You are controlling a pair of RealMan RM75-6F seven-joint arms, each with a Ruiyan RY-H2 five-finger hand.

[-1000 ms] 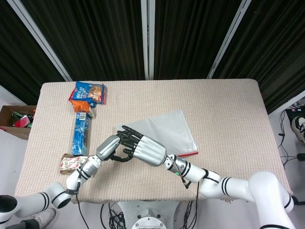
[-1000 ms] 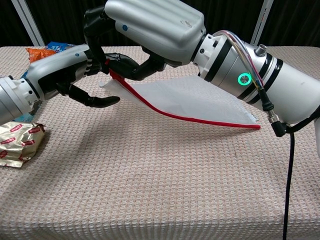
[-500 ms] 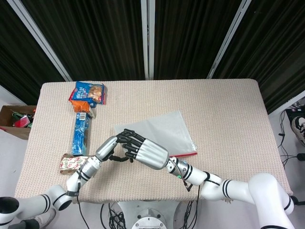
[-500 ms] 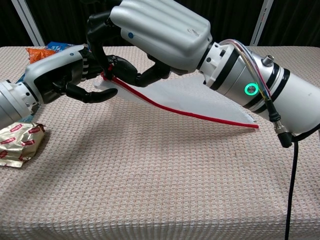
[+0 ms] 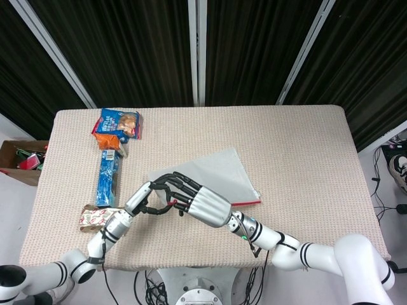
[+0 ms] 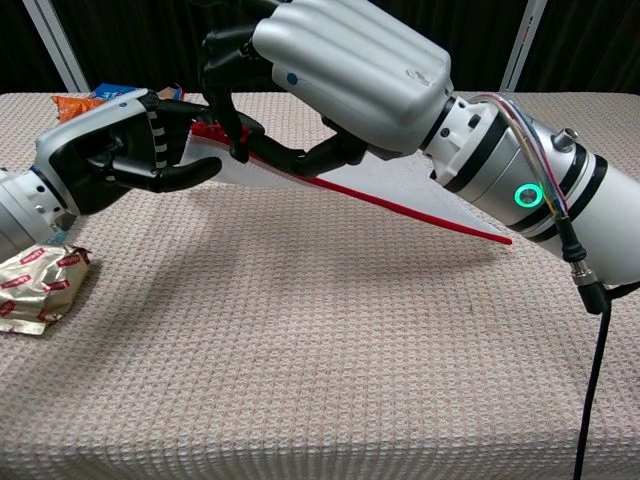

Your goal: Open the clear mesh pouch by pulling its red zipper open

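The clear mesh pouch [image 5: 219, 173] lies near the table's front centre, its red zipper [image 6: 400, 205] running along the near edge. Its left end is lifted off the cloth and its right end [image 6: 505, 240] touches the table. My left hand [image 6: 115, 150] grips the raised left corner, thumb below and fingers over it. My right hand [image 6: 340, 65] reaches over from the right, and its dark fingertips [image 6: 235, 135] pinch the zipper's left end, where the pull is hidden. In the head view the left hand [image 5: 144, 198] and the right hand [image 5: 202, 204] meet at that corner.
A gold snack wrapper [image 6: 35, 290] lies at the front left, just beside my left forearm. A long blue pack [image 5: 109, 175] and a blue and orange snack bag [image 5: 117, 122] lie at the back left. A cardboard box [image 5: 22, 159] stands on the floor to the left.
The pouch's left end is still raised, and it tilts about as much as before. The left hand's thumb has closed up under the corner. The pouch has shifted slightly left.
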